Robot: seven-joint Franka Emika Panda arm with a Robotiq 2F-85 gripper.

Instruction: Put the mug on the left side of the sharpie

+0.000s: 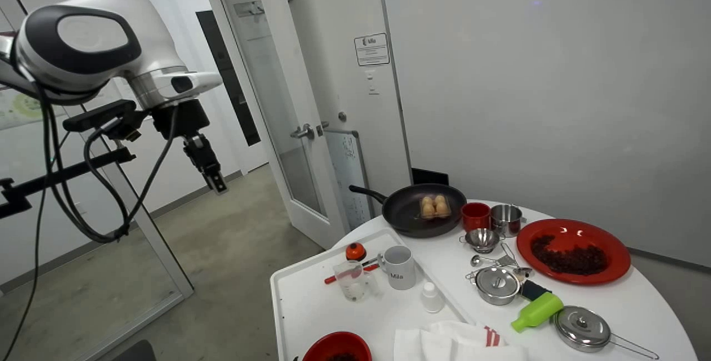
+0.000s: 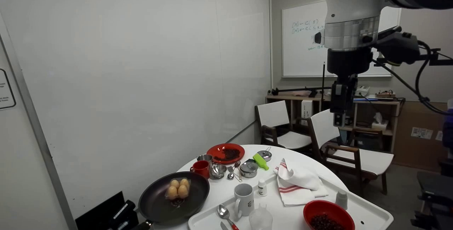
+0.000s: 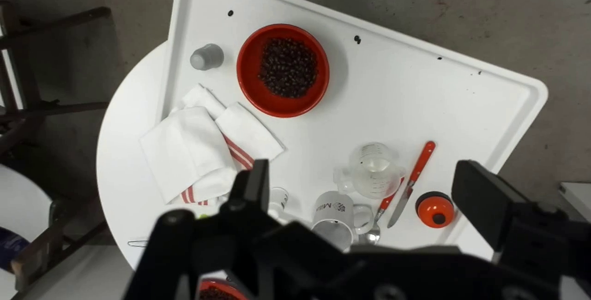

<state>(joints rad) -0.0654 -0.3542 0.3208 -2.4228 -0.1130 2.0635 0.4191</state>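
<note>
Down and right of the claw (image 1: pixel 218 184) in an exterior view: mug (image 1: pixel 400 267), jug (image 1: pixel 351 283) crowding it

Left to right there: claw hangs high, nothing pinched, spread wide per the wrist view; jug just beside the mug, on the claw's side; mug upright on the tray (image 1: pixel 303 314), tray on the worktop (image 1: pixel 641 308). Mug's long axis is vertical, handle on the cutlery side.

Wrist view, left to right: towel (image 3: pixel 194 147), grey stub (image 3: pixel 208 57), bowl (image 3: pixel 249 68), bottle (image 3: pixel 278 197) just beside the mug, then past it jug, spoon (image 3: pixel 386 202), knife (image 3: pixel 410 187), red ball (image 3: pixel 435 208).

Can't pick out a sharpie; thin red bits read as spoon and knife handles. If the knife's the reference, mug is left of it in the wrist view, right of it in an exterior view. Settle "left" first.

My read: pick not started. Come straight down; jug and bottle limit clearance.
</note>
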